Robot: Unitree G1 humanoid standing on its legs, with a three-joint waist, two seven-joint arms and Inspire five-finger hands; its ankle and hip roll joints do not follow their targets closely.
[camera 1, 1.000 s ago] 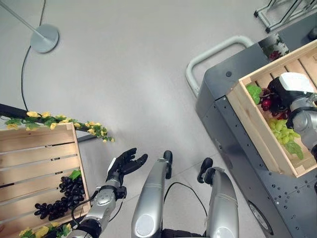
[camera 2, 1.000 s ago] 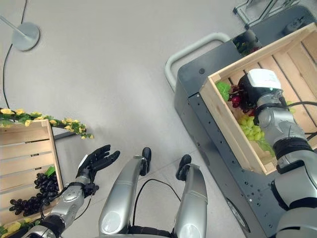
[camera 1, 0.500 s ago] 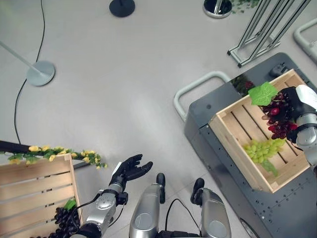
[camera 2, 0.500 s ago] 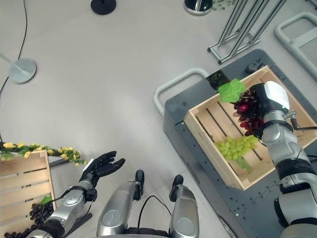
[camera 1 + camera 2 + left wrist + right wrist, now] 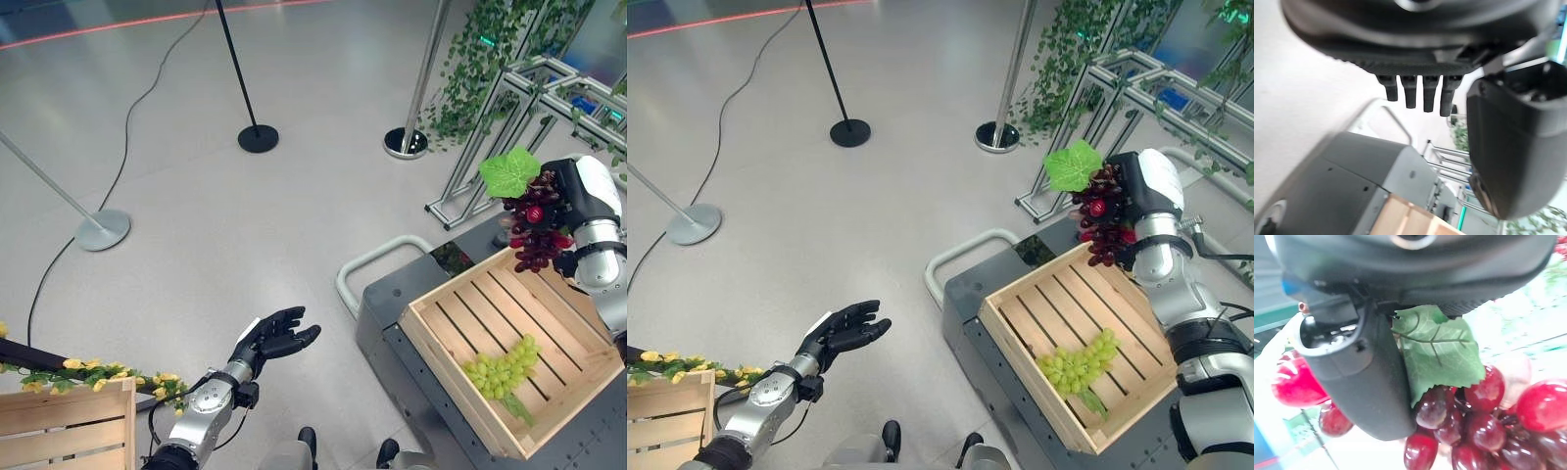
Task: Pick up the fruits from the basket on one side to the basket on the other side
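we see crate (image 5: 460, 382) on cart (image 5: 392, 318) to our right | grape bunch (image 5: 502, 370) in crate | second crate (image 5: 69, 431) far left | stand bases (image 5: 258, 138) on floor ahead

Red grape bunch (image 5: 537, 223) with green leaf, hanging above slatted crate (image 5: 443, 347).

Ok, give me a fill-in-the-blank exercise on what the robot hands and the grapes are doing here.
The right robot hand holds a bunch of ____ grapes.
The green grapes lie in the wooden ____.
The left robot hand, fingers straight, holds ____.

Missing words: red; crate; nothing
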